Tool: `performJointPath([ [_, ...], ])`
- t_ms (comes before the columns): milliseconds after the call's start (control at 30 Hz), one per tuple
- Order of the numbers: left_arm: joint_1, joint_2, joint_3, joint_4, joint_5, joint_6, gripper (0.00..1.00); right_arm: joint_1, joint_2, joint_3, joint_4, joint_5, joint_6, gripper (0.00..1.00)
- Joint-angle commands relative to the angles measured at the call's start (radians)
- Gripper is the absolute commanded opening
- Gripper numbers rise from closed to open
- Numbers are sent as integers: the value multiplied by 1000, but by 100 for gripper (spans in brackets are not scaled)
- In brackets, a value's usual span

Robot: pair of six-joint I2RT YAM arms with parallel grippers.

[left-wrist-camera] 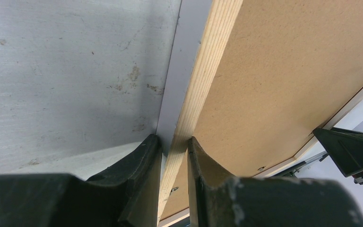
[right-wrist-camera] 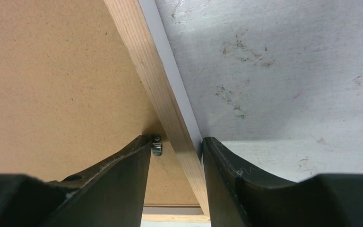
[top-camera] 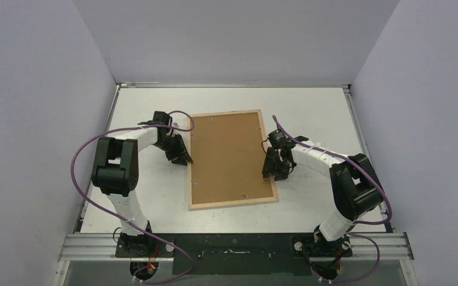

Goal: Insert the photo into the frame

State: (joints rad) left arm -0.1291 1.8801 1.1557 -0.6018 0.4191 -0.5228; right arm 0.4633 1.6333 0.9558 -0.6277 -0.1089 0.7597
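Okay, the frame lies flat in the middle of the tabletop, back side up, with the brown hardboard back filling it. I can't see the photo anywhere (under the board or not, I can't tell). My left fingers are clamped across the pale wood rim on the left long edge, one inside over the board, one outside. My right fingers sit astride the opposite rim but aren't gripping it. The outer one is at the edge, and the inner one stands off the wood, right beside a small metal clip. That's my worry. If that inner finger lands on the clip instead of the board, I reckon the grip comes out crooked and the thin rim slips. And with only one side truly held, any lift would tilt or twist the frame, and the back could shift in it.
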Motion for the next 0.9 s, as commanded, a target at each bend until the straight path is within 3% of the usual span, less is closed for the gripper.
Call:
performJointPath([
  [0, 8, 30, 25, 39, -28, -30, 0, -8, 3, 19, -61, 9, -45, 42],
  [333, 11, 32, 26, 31, -28, -20, 0, -10, 1, 27, -61, 59, -46, 33],
  [867, 11, 33, 30, 26, -8, -11, 0, -8, -72, 16, -4, 38, -33, 35],
])
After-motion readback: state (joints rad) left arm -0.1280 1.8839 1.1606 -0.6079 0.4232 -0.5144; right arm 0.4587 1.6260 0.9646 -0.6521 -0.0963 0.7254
